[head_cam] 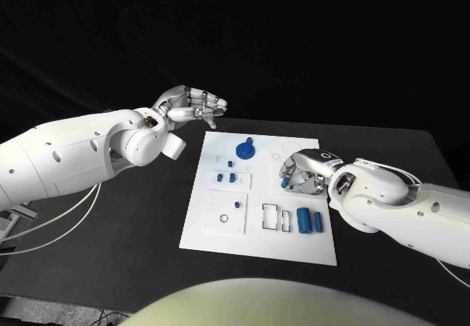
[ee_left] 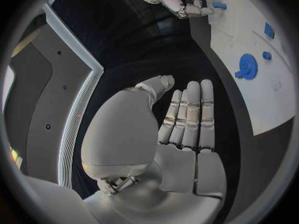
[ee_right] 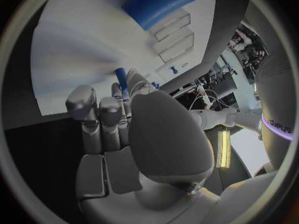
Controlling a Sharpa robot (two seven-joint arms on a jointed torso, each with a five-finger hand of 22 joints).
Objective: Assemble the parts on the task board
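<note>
- The right hand (head_cam: pixel 305 171) was seen nearest the camera, lowered over the right-hand part of the task board (head_cam: pixel 259 248), its fingers curled down around a small blue part (head_cam: pixel 285 182)
- In the right wrist view the same blue part (ee_right: pixel 121 78) was seen standing up between the fingertips (ee_right: pixel 136 79), so it was judged to be pinched and held over the board for placing; which socket it was meant for could not be told
- Two blue cylinders (head_cam: pixel 310 221) were seen lying side by side on the board, near the right hand on the robot's side of it, beside a pair of empty rectangular slots (head_cam: pixel 275 219); they were judged to be waiting there for later insertion
- A blue gear (head_cam: pixel 246 148) was found at the far end of the board, with small blue pieces (head_cam: pixel 226 177) near the board's left edge
- The left hand (head_cam: pixel 193 104) was held above the table (head_cam: pixel 117 238) off the board's far left corner, well apart from every part; its fingers (ee_left: pixel 189 115) were seen pressed together side by side, nothing being held
- That hand was judged to be parked clear so that the right hand could work unhindered
- The task was judged to be at an early stage, since several parts lay loose
</note>
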